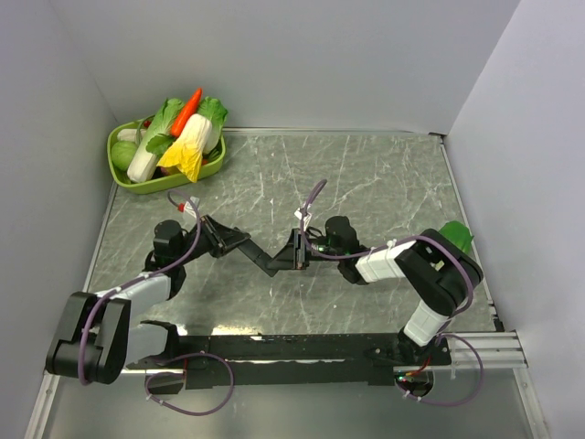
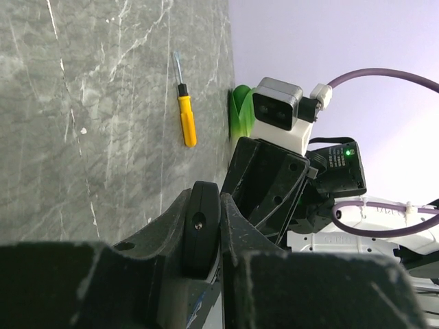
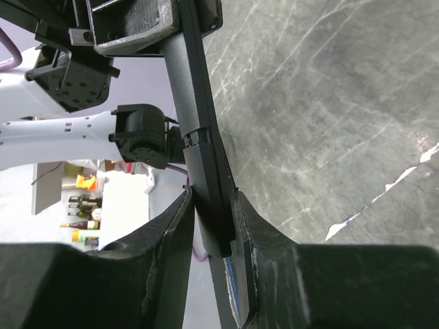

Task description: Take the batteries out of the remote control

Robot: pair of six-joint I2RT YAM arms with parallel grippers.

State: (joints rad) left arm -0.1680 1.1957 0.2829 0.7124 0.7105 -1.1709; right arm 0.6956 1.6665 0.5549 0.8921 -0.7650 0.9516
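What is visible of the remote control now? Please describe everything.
The remote control is a slim, flat, black bar of matt plastic, with a cross seam about halfway along. It is held off the table between both arms: the left gripper is shut on one end, and the fingers of the right gripper closely flank the other end; whether they press it is unclear.

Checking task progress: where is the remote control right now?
In the top view the remote control is near the middle of the table, spanning between the left end effector and the right end effector.
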